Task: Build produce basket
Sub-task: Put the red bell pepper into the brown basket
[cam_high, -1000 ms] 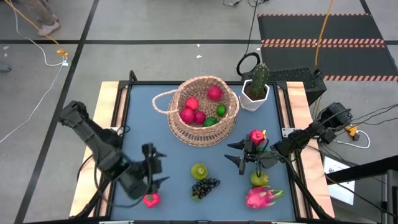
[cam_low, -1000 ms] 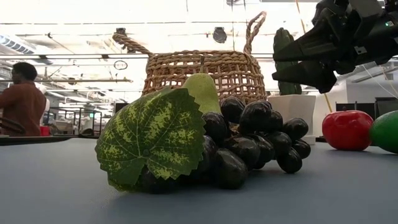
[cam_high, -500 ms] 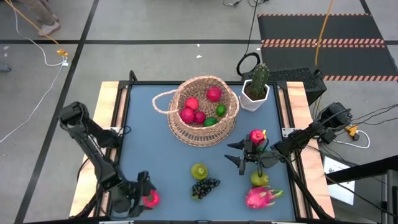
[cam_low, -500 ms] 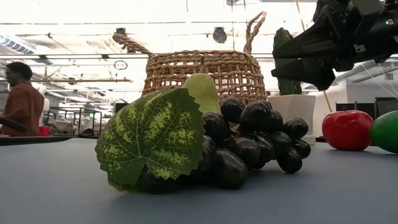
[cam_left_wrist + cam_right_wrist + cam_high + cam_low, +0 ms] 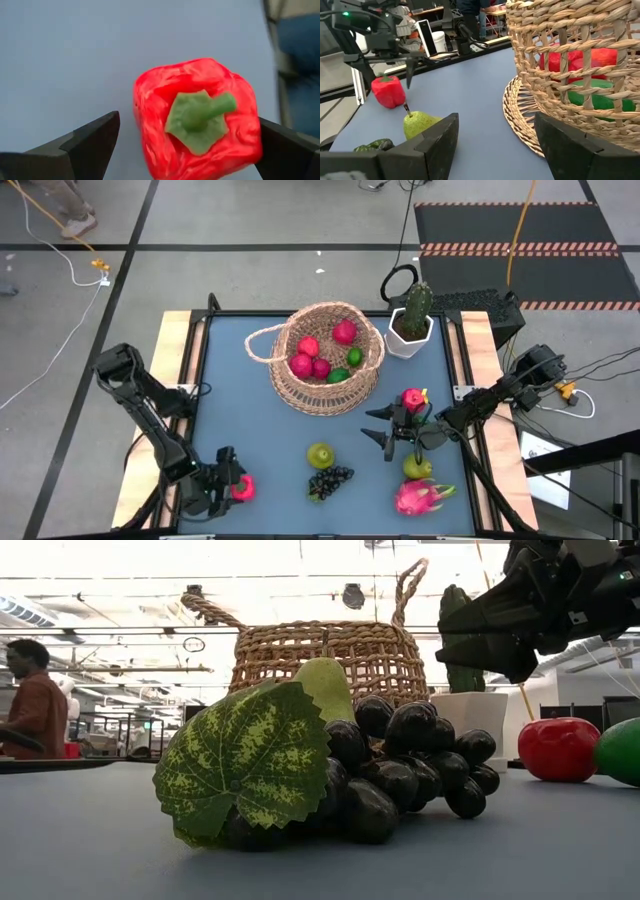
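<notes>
The wicker basket (image 5: 325, 358) stands at the table's far middle with red and green produce inside. A red toy pepper (image 5: 197, 120) with a green stem lies at the near left. My left gripper (image 5: 222, 485) is open, low over it and pointing down, one finger on each side. My right gripper (image 5: 385, 430) hangs open and empty above the table's right half, facing the basket (image 5: 575, 75). Loose on the table are a pear (image 5: 320, 454), a grape bunch (image 5: 330, 480), a red fruit (image 5: 413, 400), a second pear (image 5: 417, 467) and a dragon fruit (image 5: 420, 497). My left gripper stands open astride the red pepper, coming from above at a slant. One finger (image 5: 287, 150) is right beside the pepper's side (image 5: 254, 137); I cannot tell whether it touches. The other finger (image 5: 95, 140) is clear of it. The pepper rests on the table.
A cactus in a white pot (image 5: 412, 320) stands at the far right beside the basket. In the low view a person (image 5: 35, 700) is in the room beyond the table. Bare blue table lies between the pepper and the pear.
My left gripper has come down and moved toward the table's near left corner, tipping more steeply downward, and now straddles the red pepper. Its fingers have stayed open. My right gripper has kept still.
</notes>
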